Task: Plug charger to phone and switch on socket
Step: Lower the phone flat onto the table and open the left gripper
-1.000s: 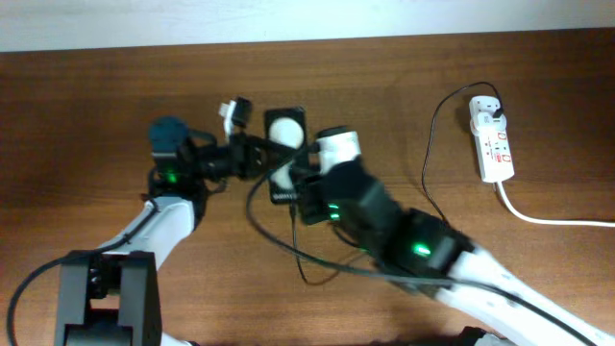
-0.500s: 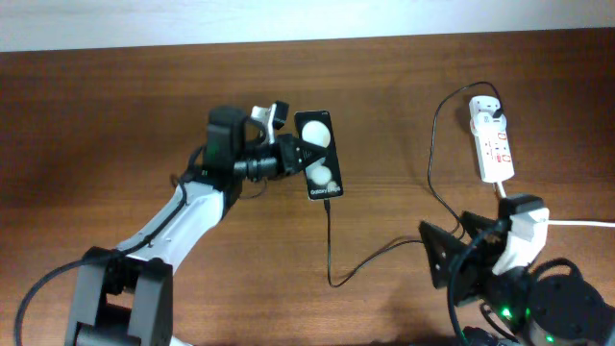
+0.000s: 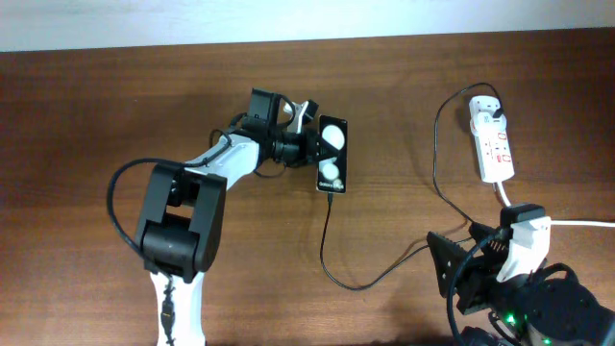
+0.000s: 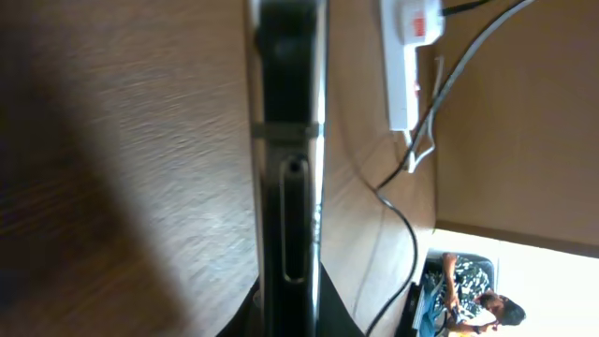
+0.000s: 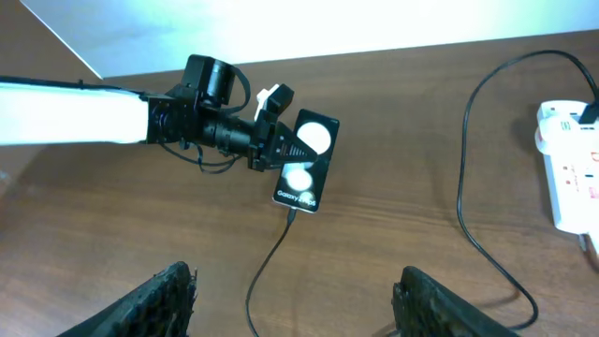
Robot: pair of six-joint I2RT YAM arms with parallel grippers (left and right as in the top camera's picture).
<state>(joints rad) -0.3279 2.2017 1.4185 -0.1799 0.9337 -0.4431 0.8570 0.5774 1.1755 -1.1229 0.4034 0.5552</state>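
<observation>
1. Phone [image 3: 332, 167] is sitting closer to the socket [image 3: 492, 142] than it was half a second ago, though still well apart from it, and the left gripper [image 3: 309, 152] is the one bringing it across
2. Charger [image 3: 323, 245] is trailing from the phone's text end, looping low and climbing back to the socket, where its black plug seems to be sitting in the end away from the white cord. So the plugging-in is looking done, and the socket switch is looking like what's left
3. Right gripper [image 5: 295, 274] is no longer crowding the phone as it was a second ago. It's hanging back near the socket's cord end, fingers spread wide and carrying nothing
4. Left arm is reaching out long and low, with its claw clamped on the phone from the side facing away from the socket. Its wrist camera is looking straight down the phone's thin edge
5. Whether the phone is resting on the table or being held just off it, I'm not able to tell
</observation>
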